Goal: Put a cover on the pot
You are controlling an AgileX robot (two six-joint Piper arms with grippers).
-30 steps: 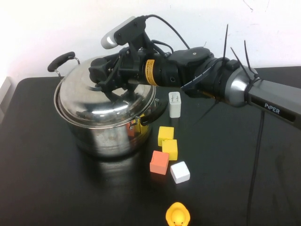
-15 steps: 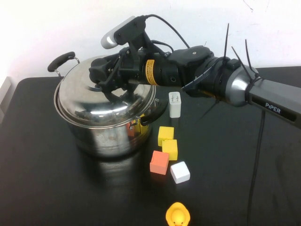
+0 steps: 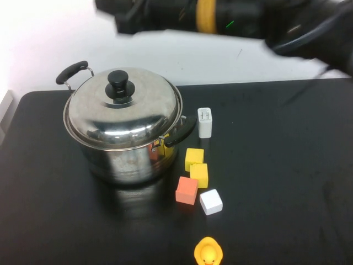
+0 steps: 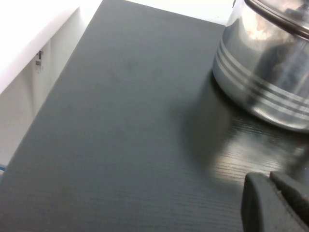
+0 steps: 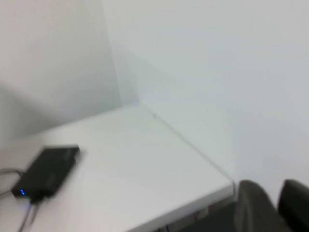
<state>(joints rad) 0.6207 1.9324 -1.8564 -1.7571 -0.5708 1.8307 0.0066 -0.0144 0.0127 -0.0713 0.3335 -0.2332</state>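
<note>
Centrally shown, the pot [image 3: 129, 152], a large shiny stainless-steel vessel with black side handles, stands near the tabletop's [image 3: 276, 165] far left corner with the domed lid [image 3: 122, 113] and its black knob [image 3: 118, 83] seated on its rim. Beside it lie a white charger [image 3: 204, 122], two yellow cubes [image 3: 196, 167], an orange cube [image 3: 186, 190], a white cube [image 3: 210, 201] and a yellow duck [image 3: 208, 252] toward the near edge; the tabletop is matte black against a white wall. Blurred above the far edge, the right gripper [image 5: 270, 205] has its fingers slightly apart, while the left gripper [image 4: 277, 203] hangs low over the tabletop beside the pot, and its fingers are closed.

bright even light, glare on lid [image 3: 122, 113], motion-blurred right arm [image 3: 231, 16]
</note>
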